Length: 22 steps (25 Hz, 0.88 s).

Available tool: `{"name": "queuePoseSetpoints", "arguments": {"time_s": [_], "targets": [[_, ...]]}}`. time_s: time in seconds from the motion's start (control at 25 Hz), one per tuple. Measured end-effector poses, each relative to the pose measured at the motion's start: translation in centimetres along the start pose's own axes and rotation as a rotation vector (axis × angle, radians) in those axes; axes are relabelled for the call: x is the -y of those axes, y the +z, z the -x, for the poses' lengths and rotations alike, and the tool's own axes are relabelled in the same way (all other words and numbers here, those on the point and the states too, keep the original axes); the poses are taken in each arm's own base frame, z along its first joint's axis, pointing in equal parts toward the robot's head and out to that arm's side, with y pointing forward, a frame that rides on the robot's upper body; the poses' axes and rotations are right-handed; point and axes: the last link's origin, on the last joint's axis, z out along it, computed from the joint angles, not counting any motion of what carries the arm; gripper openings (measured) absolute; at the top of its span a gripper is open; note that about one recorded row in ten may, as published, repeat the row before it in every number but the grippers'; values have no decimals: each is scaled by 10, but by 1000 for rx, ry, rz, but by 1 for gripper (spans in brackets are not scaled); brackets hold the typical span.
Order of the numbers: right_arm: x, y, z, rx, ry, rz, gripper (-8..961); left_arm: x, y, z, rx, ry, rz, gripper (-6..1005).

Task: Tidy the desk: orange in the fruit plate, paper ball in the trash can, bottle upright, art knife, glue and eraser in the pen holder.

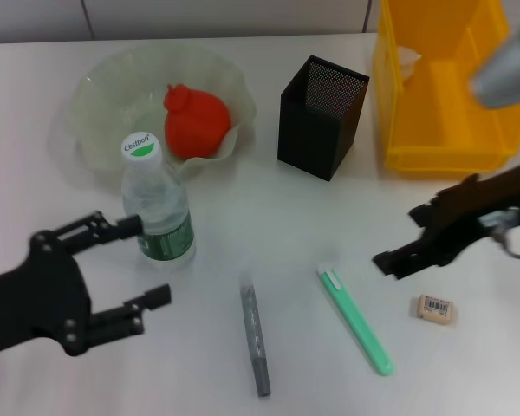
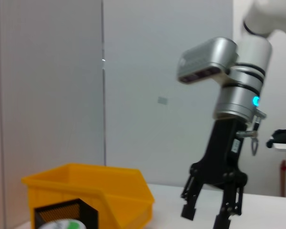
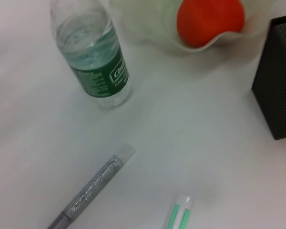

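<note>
**Bottle upright, both grippers open, small items on the table**

The bottle (image 1: 157, 204) stands upright on the white table (image 1: 269, 217), just in front of the fruit plate (image 1: 104, 95). The left gripper (image 1: 139, 262) sits beside it on the near side, fingers spread wide; the upper fingertip (image 1: 128, 225) is right at the bottle's side, though contact cannot be confirmed, and the lower one lies clear of it. Nothing is held between them.

The orange (image 1: 197, 121) rests inside the fruit plate. The pen holder (image 1: 321, 117) stands between the plate and the trash can (image 1: 442, 95), which holds something white, probably the paper ball (image 1: 405, 61), in its far corner.

The right gripper (image 1: 405, 243) hovers near the table, fingers parted and empty. The eraser (image 1: 435, 308) lies just in front of it, apart from the fingertips. The green art knife (image 1: 355, 319) lies flat between the eraser and the grey glue stick (image 1: 256, 335), neither touched by either gripper.
</note>
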Motion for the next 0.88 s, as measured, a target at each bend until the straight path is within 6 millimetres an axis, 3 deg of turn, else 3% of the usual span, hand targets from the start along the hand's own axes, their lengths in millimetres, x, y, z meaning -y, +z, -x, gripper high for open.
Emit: {"name": "queuePoseSetpoints", "arguments": {"time_s": [0.16,0.24,0.52,0.88], "targets": [[-13,21,12,-74,-15,-35,842,1,16,19,31,-26,66,770],[-23,41,17,-118,-33,-59,842,3,22,23,42,-42,81,769],[-32,74,22,-156,-54,-81,804,4,24,23,38,-41,87,769],[-29,92,19,-190,-38,-74,689,2,24,22,32,-43,95,769]]}}
